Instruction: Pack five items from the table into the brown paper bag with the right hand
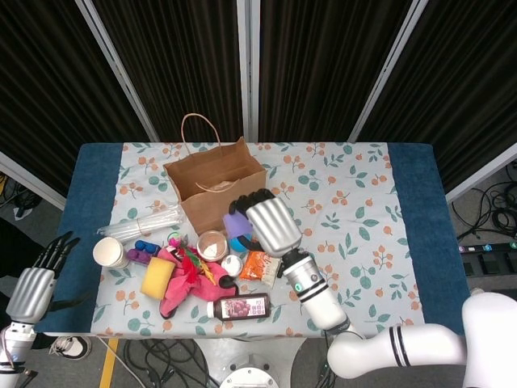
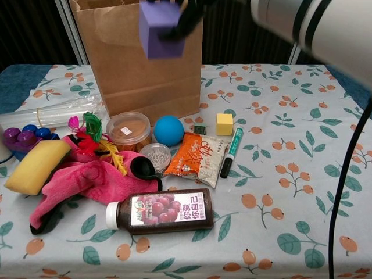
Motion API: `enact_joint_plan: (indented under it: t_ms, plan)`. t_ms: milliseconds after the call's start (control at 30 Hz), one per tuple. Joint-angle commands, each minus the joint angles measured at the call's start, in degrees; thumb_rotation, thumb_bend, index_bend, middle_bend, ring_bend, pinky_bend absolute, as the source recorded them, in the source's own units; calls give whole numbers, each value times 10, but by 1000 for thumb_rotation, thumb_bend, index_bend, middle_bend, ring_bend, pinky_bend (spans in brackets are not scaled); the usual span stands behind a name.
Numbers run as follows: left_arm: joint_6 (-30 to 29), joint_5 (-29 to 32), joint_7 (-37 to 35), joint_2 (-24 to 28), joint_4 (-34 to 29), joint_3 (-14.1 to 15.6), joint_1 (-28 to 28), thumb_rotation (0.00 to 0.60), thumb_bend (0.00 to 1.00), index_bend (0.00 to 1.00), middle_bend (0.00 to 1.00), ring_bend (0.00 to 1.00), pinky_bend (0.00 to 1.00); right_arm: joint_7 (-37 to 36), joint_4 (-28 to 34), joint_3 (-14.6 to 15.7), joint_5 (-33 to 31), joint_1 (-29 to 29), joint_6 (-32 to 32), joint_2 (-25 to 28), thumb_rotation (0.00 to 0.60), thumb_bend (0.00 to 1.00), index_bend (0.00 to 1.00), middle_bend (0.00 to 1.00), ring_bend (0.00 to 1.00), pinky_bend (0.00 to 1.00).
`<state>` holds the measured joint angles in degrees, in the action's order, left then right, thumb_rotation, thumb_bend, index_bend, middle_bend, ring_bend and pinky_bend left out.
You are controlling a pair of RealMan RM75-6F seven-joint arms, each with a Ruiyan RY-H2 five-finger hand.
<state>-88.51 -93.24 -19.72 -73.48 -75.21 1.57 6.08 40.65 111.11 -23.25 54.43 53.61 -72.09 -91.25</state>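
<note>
Right robot hand (image 1: 271, 222) grasps the purple cube (image 2: 161, 28), lifted clear of the bench (image 1: 363, 210), in front of the brown paper bag (image 2: 139, 64) near its upper edge; in the chest view only dark fingertips (image 2: 187, 16) show, wrapped on the cube's right side. Cube not in the bag, held just in front of its open top in the head view.

Left robot hand (image 1: 36, 279) hangs off the bench's left edge, fingers straight and apart, holding nothing.

On the bench in front of the bag: blue ball (image 2: 168, 130), orange snack packet (image 2: 196, 158), green marker (image 2: 231, 152) just right of the packet, small yellow cube (image 2: 224, 124), round tub with clear lid (image 2: 128, 130), small clear jar (image 2: 154, 156), dark juice bottle (image 2: 160, 211) lying on its side, pink cloth (image 2: 87, 180), yellow sponge (image 2: 36, 165) resting on the cloth's left side. Paper cup (image 1: 110, 252) near the left edge.
</note>
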Motion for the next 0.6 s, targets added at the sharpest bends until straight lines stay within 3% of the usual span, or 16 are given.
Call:
enact_joint_plan:
  t_ms: [33, 133, 233, 600]
  plan:
    - [1, -1, 2, 0, -2, 0, 1, 600, 48, 111, 100, 62, 162, 0, 32, -78, -6, 15, -33, 40, 600, 214, 502, 489, 354, 304]
    - [3, 1, 3, 2, -4, -1, 2, 600, 48, 111, 99, 63, 162, -1, 8, -117, -27, 39, -38, 38, 600, 214, 502, 489, 353, 304]
    - [5, 3, 3, 5, -6, -3, 3, 600, 48, 112, 99, 63, 162, -2, -38, -135, -43, 69, -38, 20, 600, 215, 502, 489, 353, 304]
    - [17, 11, 4, 5, -5, -9, 11, 600, 48, 111, 99, 63, 162, 4, -248, -138, -109, 184, 5, -79, 600, 218, 504, 486, 354, 305]
